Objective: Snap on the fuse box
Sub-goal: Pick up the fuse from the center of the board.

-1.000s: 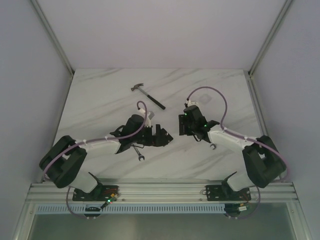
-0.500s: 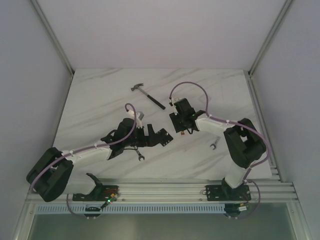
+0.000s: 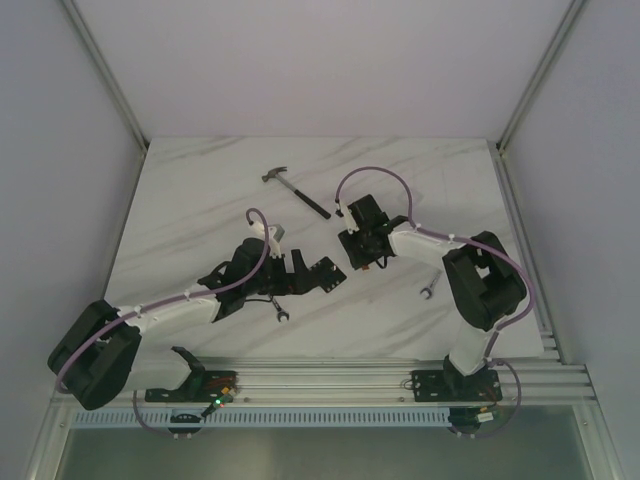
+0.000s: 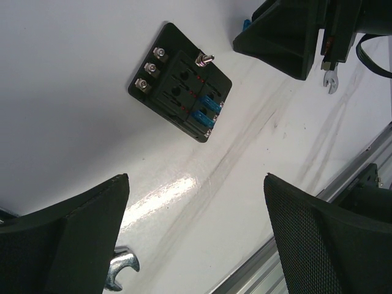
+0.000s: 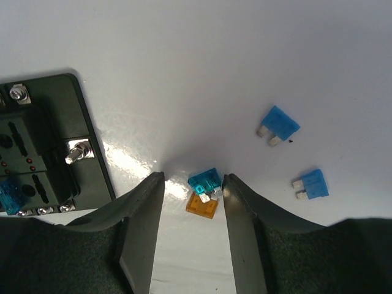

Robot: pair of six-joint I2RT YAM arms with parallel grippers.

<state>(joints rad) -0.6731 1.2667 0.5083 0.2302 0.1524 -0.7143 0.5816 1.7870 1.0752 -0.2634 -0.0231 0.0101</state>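
Note:
The fuse box [image 4: 180, 90] is a black square block with slots, silver screws and two blue fuses in it. It lies flat on the table, ahead of my left gripper [image 4: 196, 180], which is open and empty above the table. The box also shows at the left edge of the right wrist view [image 5: 43, 147]. My right gripper [image 5: 191, 180] is open, low over the table just right of the box. Its fingers straddle a teal fuse [image 5: 205, 179] and an orange fuse [image 5: 202, 206]. In the top view the two grippers [image 3: 325, 272] [image 3: 360, 252] face each other at mid-table.
Two loose blue fuses [image 5: 278, 124] [image 5: 312, 184] lie right of my right gripper. A hammer [image 3: 297, 190] lies at the back. One wrench [image 3: 282, 310] lies under the left arm, another [image 3: 428, 287] by the right arm. A metal rail [image 3: 320, 380] runs along the near edge.
The right arm has swung left and its gripper has come down next to the fuse box. The left arm has drawn back a little to the left.

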